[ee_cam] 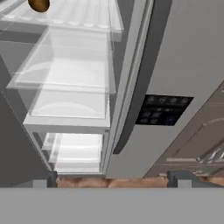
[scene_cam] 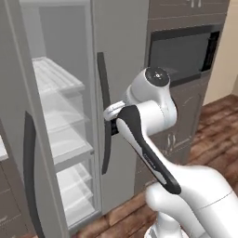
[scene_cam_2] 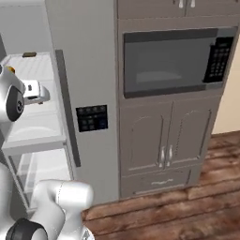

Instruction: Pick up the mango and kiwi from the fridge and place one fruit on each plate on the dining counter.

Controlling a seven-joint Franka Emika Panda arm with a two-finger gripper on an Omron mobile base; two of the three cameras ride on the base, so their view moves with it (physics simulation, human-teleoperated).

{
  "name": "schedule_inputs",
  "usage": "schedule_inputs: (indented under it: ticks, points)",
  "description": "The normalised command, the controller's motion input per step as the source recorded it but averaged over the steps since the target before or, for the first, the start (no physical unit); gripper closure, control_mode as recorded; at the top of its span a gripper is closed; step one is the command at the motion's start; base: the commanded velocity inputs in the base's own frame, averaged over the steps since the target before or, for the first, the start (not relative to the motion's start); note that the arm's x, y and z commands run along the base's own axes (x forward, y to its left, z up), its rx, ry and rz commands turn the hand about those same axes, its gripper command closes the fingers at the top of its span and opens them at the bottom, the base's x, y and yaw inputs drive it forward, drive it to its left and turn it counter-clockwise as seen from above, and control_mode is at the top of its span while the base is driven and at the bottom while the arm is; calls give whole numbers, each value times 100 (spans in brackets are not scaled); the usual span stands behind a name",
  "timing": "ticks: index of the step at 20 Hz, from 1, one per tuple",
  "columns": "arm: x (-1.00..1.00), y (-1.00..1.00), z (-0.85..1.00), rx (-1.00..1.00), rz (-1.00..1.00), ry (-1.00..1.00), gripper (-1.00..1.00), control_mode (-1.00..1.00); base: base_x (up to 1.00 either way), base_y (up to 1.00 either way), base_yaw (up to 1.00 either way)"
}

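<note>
The fridge (scene_cam: 122, 46) (scene_cam_2: 86, 56) (ee_cam: 188, 52) stands with its left door open, showing a white interior and clear glass shelves (ee_cam: 65, 70). A rounded orange-brown fruit (ee_cam: 38, 4) lies on the top shelf, cut off by the frame edge; I cannot tell whether it is the mango or the kiwi. In the right base view a small brown shape (scene_cam_2: 29, 54) rests on that shelf. My gripper (ee_cam: 113, 180) is open and empty, held in front of the fridge below the fruit's shelf. The plates and the dining counter are out of view.
The shut right fridge door carries a long dark handle (scene_cam: 105, 111) and a dark control panel (scene_cam_2: 92, 117). To its right are a built-in microwave (scene_cam_2: 173, 61), grey cabinets (scene_cam_2: 164, 140) and wooden floor (scene_cam_2: 187, 215). The open left door (scene_cam: 28, 139) flanks the shelves.
</note>
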Motion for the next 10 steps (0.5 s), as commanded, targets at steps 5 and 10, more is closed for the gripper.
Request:
schedule_inputs:
  ticks: [5, 10]
  points:
    - [0, 0, 0, 0, 0, 0, -100, 100, 65, 2, 39]
    - [0, 0, 0, 0, 0, 0, -100, 100, 44, 9, 37]
